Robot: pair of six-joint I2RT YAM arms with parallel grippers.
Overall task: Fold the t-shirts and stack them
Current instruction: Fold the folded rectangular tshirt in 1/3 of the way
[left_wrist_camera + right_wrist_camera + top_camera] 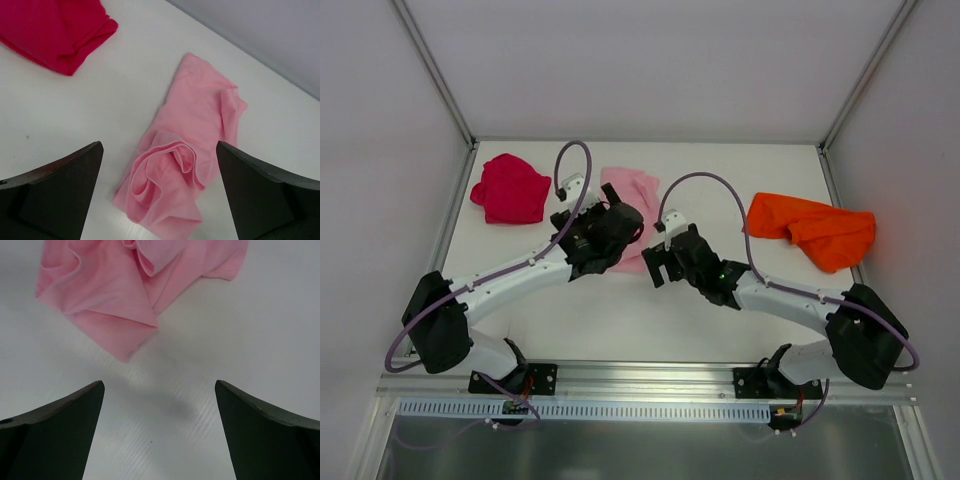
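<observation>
Pink t-shirt (632,185) at far centre of table (620,320), crumpled, long axis running near to far with a slight lean. Flatter, narrower end toward the back wall; bunched, rolled end toward the arms. From the left wrist, same axis slanting from lower left to upper right, rolled folds lowest in view.

Left gripper (157,147) above that bunched end, jaws wide apart, one finger to each side of the rolled folds. No contact with the cloth.

Right gripper (160,385) just on the near side of the shirt, jaws likewise spread. Only bare table between the fingers, with a pointed fold of pink cloth a little beyond the fingertips and clear of them.

Red t-shirt (510,188) at far left, a rounded heap with no clear long axis, near the pink one but not touching it.

Orange t-shirt (815,228) at far right, stretched left to right, its right end dropping slightly toward the near edge, well apart from both grippers.

All three lying separately on the table, each still rumpled
</observation>
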